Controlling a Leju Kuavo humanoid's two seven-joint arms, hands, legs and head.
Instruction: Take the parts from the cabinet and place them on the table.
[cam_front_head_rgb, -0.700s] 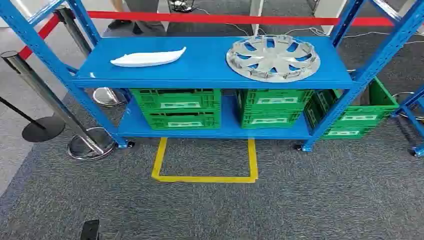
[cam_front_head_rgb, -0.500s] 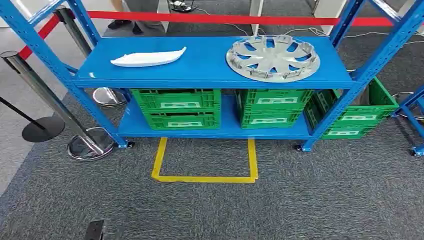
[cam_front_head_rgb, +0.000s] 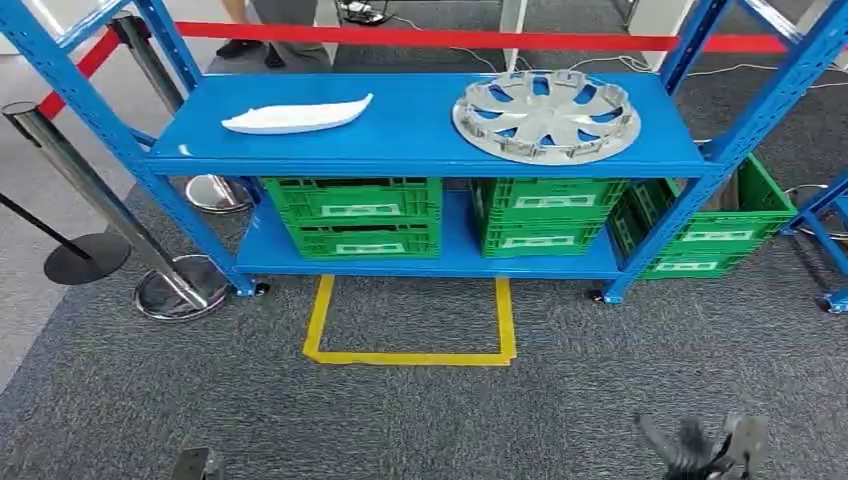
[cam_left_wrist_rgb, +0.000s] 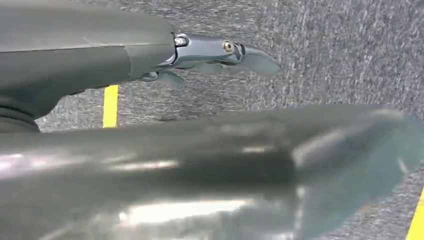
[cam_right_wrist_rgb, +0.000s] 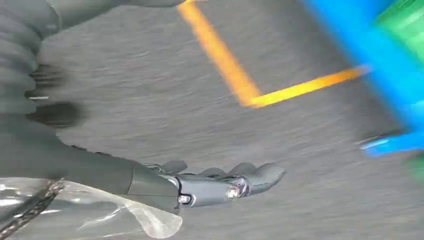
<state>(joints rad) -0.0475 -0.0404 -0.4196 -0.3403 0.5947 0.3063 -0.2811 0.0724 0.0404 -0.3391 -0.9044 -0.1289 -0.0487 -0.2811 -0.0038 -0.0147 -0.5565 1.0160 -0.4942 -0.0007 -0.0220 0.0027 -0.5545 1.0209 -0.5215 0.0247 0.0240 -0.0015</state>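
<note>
Close to me, low in my head view, I see my right robot hand over the grey carpet; it is blurry there, but its wrist view shows the fingers stretched out and apart with nothing in them. My left robot hand also hangs over the carpet, its fingers out straight and holding nothing. A little farther on, a square of yellow tape is stuck to the carpet just in front of the blue rack. On the low shelf of the rack sit green crates, side by side. On the top shelf lie the two parts: a long white part toward the left and a round silver wheel cover toward the right, well apart from each other. Shiny metal posts stand to the left of the rack. Behind it all runs a red belt.
</note>
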